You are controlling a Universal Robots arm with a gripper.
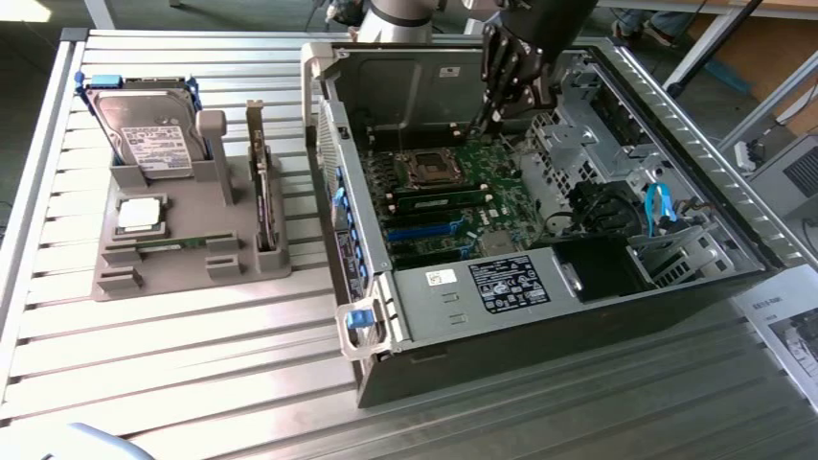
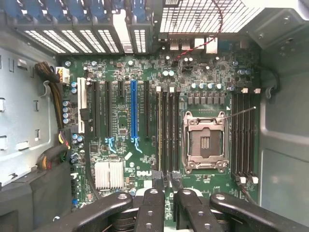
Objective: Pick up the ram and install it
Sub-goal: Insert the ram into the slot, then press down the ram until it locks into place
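A slim green ram stick (image 1: pixel 432 199) stands seated in a memory slot of the motherboard (image 1: pixel 492 177), between the processor socket and the blue slot. From above, the same ram stick (image 2: pixel 160 130) shows edge-on in the slot farthest from the socket (image 2: pixel 204 143). My black gripper (image 1: pixel 491 121) hangs over the far part of the board inside the open case. In the wrist view the gripper (image 2: pixel 166 180) is open over the end of the slot bank, with bare board between its fingertips. Another ram stick (image 1: pixel 164 242) lies flat in the grey holder.
The open computer case (image 1: pixel 383 316) lies on a slatted metal table (image 1: pixel 192 383). To the exterior view's left, the grey holder (image 1: pixel 153 278) carries a hard drive (image 1: pixel 151 134), a square silver chip (image 1: pixel 138 215) and an upright expansion card (image 1: pixel 263 182). Cables and a drive cage (image 1: pixel 652 230) crowd the case's right side.
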